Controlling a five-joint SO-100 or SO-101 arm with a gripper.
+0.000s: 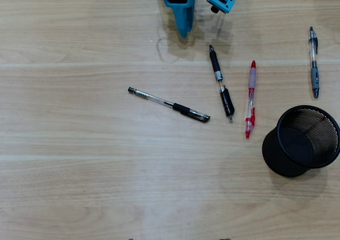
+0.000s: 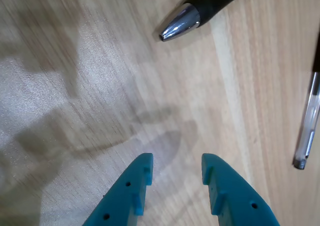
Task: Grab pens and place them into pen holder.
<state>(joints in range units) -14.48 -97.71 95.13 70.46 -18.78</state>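
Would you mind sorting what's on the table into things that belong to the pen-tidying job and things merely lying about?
Part of the job:
black pen
clear-barrelled black-grip pen
red pen
grey-grip pen
pen holder
gripper, empty

Lying about:
nothing else visible on the table

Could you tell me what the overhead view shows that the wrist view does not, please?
Only the overhead view shows the red pen, the grey-sleeved pen, the pen holder and the whole layout. Only the wrist view shows the gripper up close, its fingers apart and empty above bare wood. Both show the table, a black pen with a silver tip and a clear-barrelled pen.
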